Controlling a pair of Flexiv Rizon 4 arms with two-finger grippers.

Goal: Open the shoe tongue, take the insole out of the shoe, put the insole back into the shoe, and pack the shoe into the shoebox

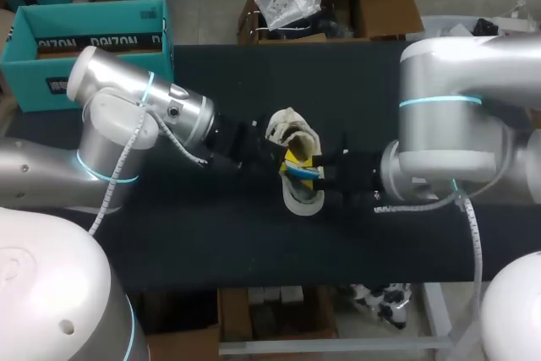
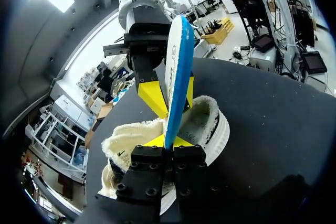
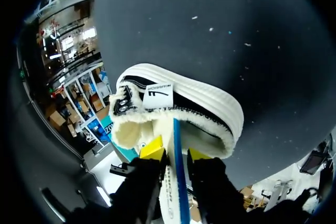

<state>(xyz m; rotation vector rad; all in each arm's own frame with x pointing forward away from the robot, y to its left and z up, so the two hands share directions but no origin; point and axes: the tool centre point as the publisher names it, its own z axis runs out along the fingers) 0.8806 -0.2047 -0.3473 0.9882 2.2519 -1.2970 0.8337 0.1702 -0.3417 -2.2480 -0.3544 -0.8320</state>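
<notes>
Fleece-lined shoe [image 1: 297, 199] lies mid-table [image 1: 211, 243], opening upward. Left gripper clamped on blue-edged insole [image 1: 301, 168], held upright, lower end in shoe mouth, likely so it slides along opening. Right gripper at shoe rim, part open, fingers either side of insole. Teal shoebox [image 1: 25, 82] well apart, far left.

Left gripper [image 2: 169, 141]: level, fingers seemingly pinching insole [image 2: 176, 61] between them.
Right gripper [image 3: 175, 152]: facing it, fingers part open around insole.
</notes>
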